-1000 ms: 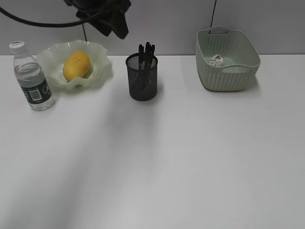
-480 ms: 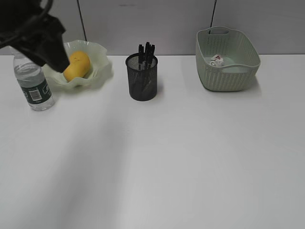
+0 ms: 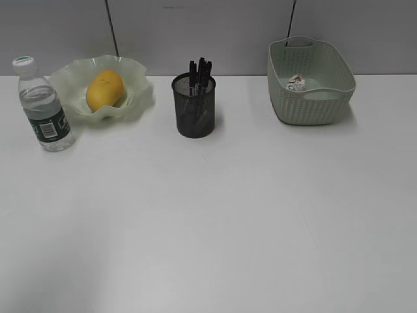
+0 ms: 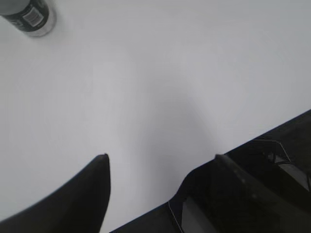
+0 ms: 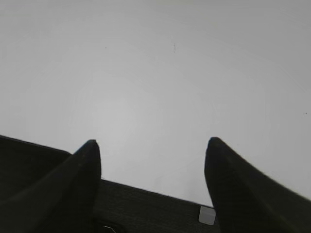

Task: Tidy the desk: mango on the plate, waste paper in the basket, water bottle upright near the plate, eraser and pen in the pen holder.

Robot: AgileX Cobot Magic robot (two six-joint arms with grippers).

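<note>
Left gripper [image 4: 160, 158] hangs over bare desk [image 3: 215, 222] with its jaws spread and nothing between them; the right gripper [image 5: 151, 145] is likewise wide apart and empty. Neither arm shows in the exterior view.

From left to right, the water bottle [image 3: 43, 105] stands upright just beside the plate [image 3: 137, 81], the mango [image 3: 104, 90] lies in that plate, the pen holder [image 3: 194, 107] carries dark pens, and the waste paper [image 3: 296, 83] sits inside the basket [image 3: 313, 98]. The eraser cannot be seen.

By my judgement the tidying looks complete, so the sound move is to keep both arms clear of the 4 groups.
</note>
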